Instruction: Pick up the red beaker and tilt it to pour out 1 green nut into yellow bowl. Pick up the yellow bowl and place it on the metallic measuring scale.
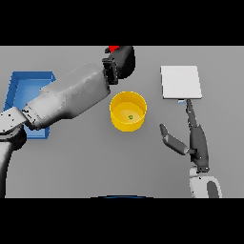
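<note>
I have the left hand (121,61) at the far side of the surface (86,157), beyond the yellow bowl (127,111), with its dark fingers curled round the red beaker (113,48); only a small red part of the beaker shows above the hand, so I cannot tell its tilt. The yellow bowl stands upright near the middle of the surface, and one green nut (130,116) lies on its floor. I judge the pour step complete or nearly so: the required nut is in the bowl. The metallic measuring scale (180,82) sits to the right of the bowl and slightly farther away, apart from it, with nothing on its plate. A blue tray (24,86) lies at the left, partly covered by my left forearm. The right hand (190,138) rests on the surface near the scale's near edge, fingers straight and relaxed, thumb spread toward the bowl, holding nothing. The next move, as I read it, calls for righting the beaker and setting it down clear of the bowl, then bringing the right hand across to the bowl's rim, closing on it, lifting it level so the nut stays inside, and placing it squarely on the scale plate
</note>
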Robot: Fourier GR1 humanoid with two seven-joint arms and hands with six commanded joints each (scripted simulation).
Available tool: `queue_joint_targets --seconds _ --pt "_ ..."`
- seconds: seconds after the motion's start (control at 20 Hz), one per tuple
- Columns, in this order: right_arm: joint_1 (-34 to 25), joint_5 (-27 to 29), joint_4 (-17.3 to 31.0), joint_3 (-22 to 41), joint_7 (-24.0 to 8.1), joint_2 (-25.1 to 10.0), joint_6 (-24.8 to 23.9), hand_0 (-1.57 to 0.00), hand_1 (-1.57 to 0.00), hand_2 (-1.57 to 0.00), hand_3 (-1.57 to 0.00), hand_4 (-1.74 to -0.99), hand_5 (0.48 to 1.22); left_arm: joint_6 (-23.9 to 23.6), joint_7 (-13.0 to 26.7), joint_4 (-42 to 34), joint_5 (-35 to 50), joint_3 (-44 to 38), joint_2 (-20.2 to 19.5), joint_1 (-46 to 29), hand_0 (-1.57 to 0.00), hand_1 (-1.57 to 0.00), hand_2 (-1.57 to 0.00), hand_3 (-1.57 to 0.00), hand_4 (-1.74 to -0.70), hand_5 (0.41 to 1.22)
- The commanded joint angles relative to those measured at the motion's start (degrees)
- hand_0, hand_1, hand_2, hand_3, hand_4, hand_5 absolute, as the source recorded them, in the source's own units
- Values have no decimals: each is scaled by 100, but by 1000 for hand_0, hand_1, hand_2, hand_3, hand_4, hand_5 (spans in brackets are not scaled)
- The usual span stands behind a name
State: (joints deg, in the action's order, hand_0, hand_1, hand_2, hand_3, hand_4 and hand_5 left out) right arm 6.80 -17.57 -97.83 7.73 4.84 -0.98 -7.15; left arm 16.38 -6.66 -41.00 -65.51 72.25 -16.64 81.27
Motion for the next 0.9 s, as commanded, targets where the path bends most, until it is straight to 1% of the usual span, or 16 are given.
queue_joint_targets --seconds 0.0,0.05,0.15,0.2,0.25,0.3,0.35,0.4,0.45,0.55,0.6,0.65,0.7,0.75,0.8,0.85 --pt "13 -9 42 6 9 1 3 1 1 1 1 -1203 592 -103 -15 92 48 -87 -80 144 -1571 -1571 -1571 -1494 -1727 1221" --pt "29 -31 115 36 11 50 -16 1 1 1 1 -1201 592 -159 -13 189 107 -190 -193 318 -1571 -1571 -1399 -1509 -1676 1221" --pt "54 73 24 16 88 23 58 1 1 1 1 -1186 596 -221 -53 333 353 -481 -333 655 -1571 -1571 -1461 -1041 -1699 1221" --pt "-56 89 84 17 -32 60 62 1 1 1 1 -1183 596 -318 -82 443 448 -584 -433 764 -1571 -1571 -1483 -1147 -1701 1221" --pt "-49 138 87 9 26 68 82 1 1 1 1 -1181 593 -309 4 619 603 -775 -504 931 -1571 -1571 -1501 -1232 -1705 1221" --pt "-128 230 119 -51 -15 60 107 1 1 1 1 -1182 593 -321 162 866 768 -962 -520 1023 -1571 -1571 -1515 -1300 -1709 1221" --pt "-114 273 162 -9 -20 101 167 1 1 1 1 -1183 595 -307 199 1074 966 -1171 -543 1159 -1571 -1571 -1526 -1354 -1715 1221" --pt "-96 316 148 -46 66 84 169 1 1 1 1 -1193 597 -359 279 1305 1228 -1426 -641 1131 -1571 -1571 -1535 -1397 -1720 1221" --pt "-42 327 174 -47 171 73 180 1 1 1 1 -1200 596 -405 427 1548 1520 -1734 -753 1149 -1571 -1571 -1542 -1380 -1723 1221" --pt "-137 382 214 -88 123 43 207 1 1 1 1 -1209 593 -529 872 1964 2203 -2418 -939 1078 -1571 -1571 -1553 -1365 -1729 1221" --pt "-150 398 229 -89 136 25 237 1 1 1 1 -1222 592 -665 996 2128 2542 -2731 -1044 1001 -1571 -1571 -1556 -1360 -1732 1221" --pt "-126 428 195 -77 175 35 259 1 1 1 1 -1224 592 -825 1031 2244 2897 -3020 -1172 858 -1571 -1571 -1559 -1368 -1733 1221" --pt "-161 405 308 -107 221 8 240 1 1 1 1 -1222 590 -946 954 2287 3223 -3266 -1325 735 -1571 -1571 -1562 -1383 -1735 1221" --pt "-139 420 297 -122 277 -37 263 1 1 1 1 -1222 587 -1077 979 2295 3514 -3469 -1469 568 -1571 -1571 -1563 -1396 -1736 1221" --pt "-190 455 315 -136 265 -59 298 1 1 1 1 -1220 587 -1194 1042 2265 3773 -3640 -1601 406 -1571 -1571 -1565 -1410 -1737 1221" --pt "-297 467 349 -191 185 -89 269 1 1 1 1 -1222 586 -1328 934 2209 4057 -3813 -1762 170 -1571 -1571 -1566 -1426 -1738 1221"
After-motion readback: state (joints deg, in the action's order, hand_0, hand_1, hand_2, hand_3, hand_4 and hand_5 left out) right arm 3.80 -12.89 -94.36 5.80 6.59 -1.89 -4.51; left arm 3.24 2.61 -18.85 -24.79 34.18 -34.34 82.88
